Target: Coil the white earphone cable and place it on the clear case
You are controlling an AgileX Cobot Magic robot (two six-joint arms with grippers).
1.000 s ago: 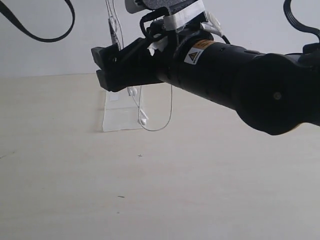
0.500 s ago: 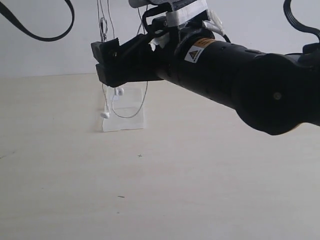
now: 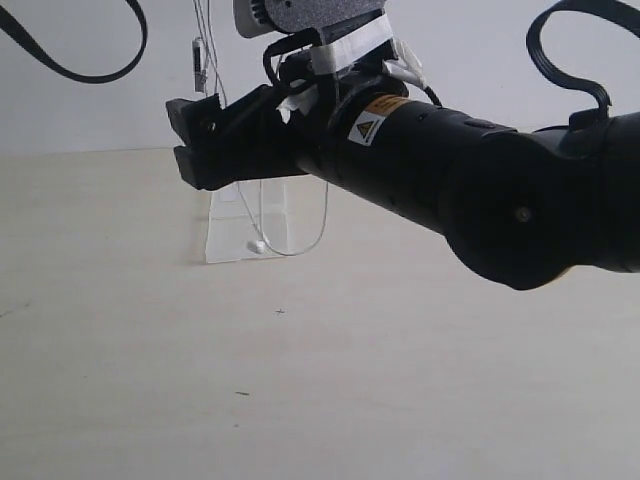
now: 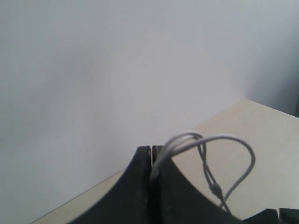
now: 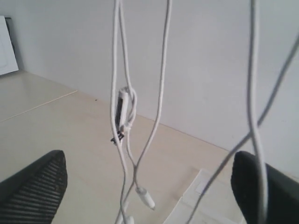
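Left wrist view: only here does the grip show. The left gripper (image 4: 150, 156) has its jaws pressed together on a bunch of loops of the white earphone cable (image 4: 209, 138), which arch out past the fingertips.
Exterior view: the left gripper is out of shot. The cable drops in from the top edge, straight above the clear case (image 3: 245, 228).
Right wrist view: the right gripper (image 5: 147, 161) has its jaws wide apart, 1 finger (image 5: 39, 182) on each side of the hanging strands. It touches none of them, as far as this view shows.
Inline remote (image 5: 124, 109): it hangs well above the case with its long axis upright and a strand looped round it. The exterior view shows it only as a small bar beside the wall (image 3: 100, 120).
Cable axis: vertical, running down to the case. At least 3 strands hang side by side.
Earbud (image 3: 257, 246): it dangles low in front of the case. Whether it touches the case cannot be told.
Lowest loop: it curves just past the case's right edge, near the table (image 3: 400, 380).
Clear case: it sits on the table beyond the right gripper's fingers.
In the way: the right arm (image 3: 450, 190) crosses above the case and hides the case's top and the cable's middle stretch.
Around: 2 black robot cables (image 3: 90, 72) loop high above the case, 1 to each side.
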